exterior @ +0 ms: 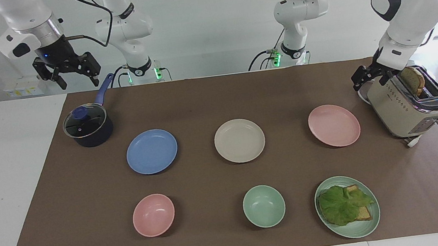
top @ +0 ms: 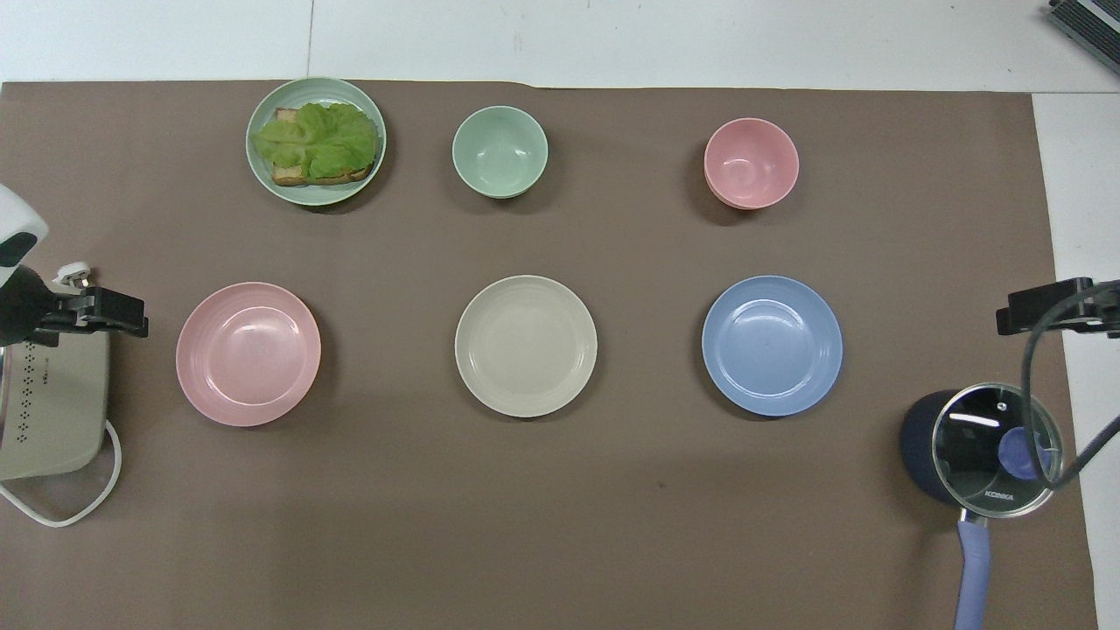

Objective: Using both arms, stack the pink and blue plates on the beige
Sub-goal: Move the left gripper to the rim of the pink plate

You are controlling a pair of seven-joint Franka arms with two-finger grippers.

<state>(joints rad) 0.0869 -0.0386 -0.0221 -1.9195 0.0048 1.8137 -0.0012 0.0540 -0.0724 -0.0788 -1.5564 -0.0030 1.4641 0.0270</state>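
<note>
Three plates lie in a row on the brown mat. The beige plate [exterior: 239, 140] [top: 526, 346] is in the middle. The pink plate [exterior: 334, 125] [top: 248, 353] is toward the left arm's end and the blue plate [exterior: 152, 151] [top: 772, 345] toward the right arm's end. My left gripper [exterior: 369, 79] [top: 105, 313] hangs low and open at the toaster's edge, a short way from the pink plate and touching nothing. My right gripper [exterior: 78, 81] [top: 1046, 308] waits open in the air near the pot, holding nothing.
A beige toaster [exterior: 407, 108] with bread in its slot stands at the left arm's end. A dark pot [exterior: 88, 126] with a glass lid stands at the right arm's end. Farther from the robots are a pink bowl [exterior: 153, 214], a green bowl [exterior: 264, 206] and a green plate [exterior: 367, 228] with lettuce on bread.
</note>
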